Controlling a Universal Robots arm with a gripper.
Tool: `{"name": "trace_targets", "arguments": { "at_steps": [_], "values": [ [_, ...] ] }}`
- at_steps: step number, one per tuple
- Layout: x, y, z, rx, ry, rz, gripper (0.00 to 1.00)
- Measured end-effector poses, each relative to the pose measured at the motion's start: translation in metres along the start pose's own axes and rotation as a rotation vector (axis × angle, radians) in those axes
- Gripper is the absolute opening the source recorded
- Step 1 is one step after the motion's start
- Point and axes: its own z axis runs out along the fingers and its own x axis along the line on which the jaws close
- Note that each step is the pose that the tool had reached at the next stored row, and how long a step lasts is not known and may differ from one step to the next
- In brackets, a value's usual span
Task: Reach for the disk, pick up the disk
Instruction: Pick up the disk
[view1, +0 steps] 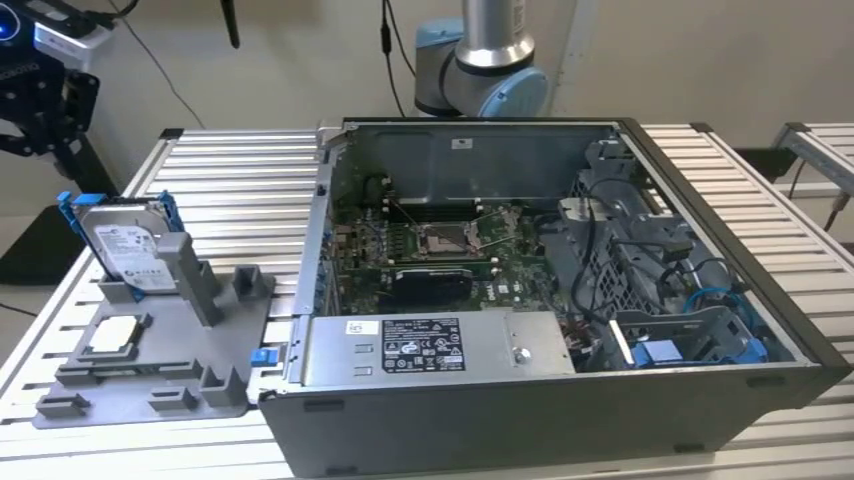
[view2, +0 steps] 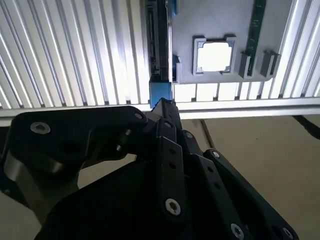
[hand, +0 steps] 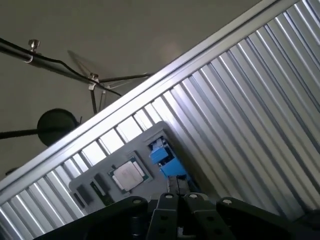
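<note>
Plainly, the reach is the step in hand: the disk (view1: 123, 245) stands on edge in a slot of the grey holder (view1: 174, 372), near the table's (view1: 227, 165) corner on the exterior view's left; a good approach would, I judge, spread the fingers (view2: 167, 150) wider than its thin body and square them to its 2 broad faces, clear of the blue rails (view2: 161, 94). In the second wrist view the gripper (view2: 162, 104) hangs beyond the table's edge, over the floor (view2: 260, 150), aimed at the disk's narrow end and not touching it; its fingers look pressed together, holding nothing.
</note>
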Motion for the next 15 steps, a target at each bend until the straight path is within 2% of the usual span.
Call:
{"name": "trace_targets", "arguments": {
  "at_steps": [4,15],
  "values": [
    [0.0,0.0,0.0002,0.005,-0.0027,-0.073,0.0],
    [0.0,0.0,0.002,0.0059,-0.0017,-0.275,0.0]
  ]
}}
